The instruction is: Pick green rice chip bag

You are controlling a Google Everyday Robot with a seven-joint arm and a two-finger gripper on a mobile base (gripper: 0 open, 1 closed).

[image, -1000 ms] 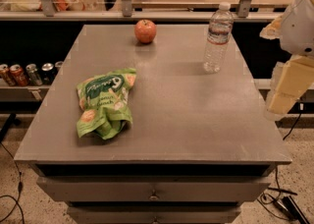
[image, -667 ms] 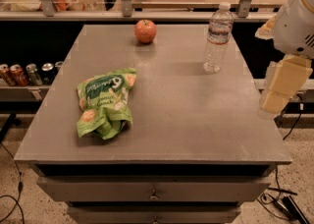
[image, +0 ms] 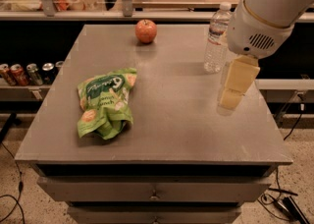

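Note:
The green rice chip bag lies crumpled on the left half of the grey table, bright green with a dark panel, white script and pale chip pictures. My gripper hangs from the white arm over the right part of the table, well to the right of the bag and just in front of the water bottle. It holds nothing that I can see.
A red apple sits at the table's far edge. A clear water bottle stands at the back right. Soda cans line a shelf to the left. Drawers are under the table front. Cables lie on the floor.
My arm and gripper have swung in from the right edge to over the right part of the table. The bag, apple and bottle have not moved.

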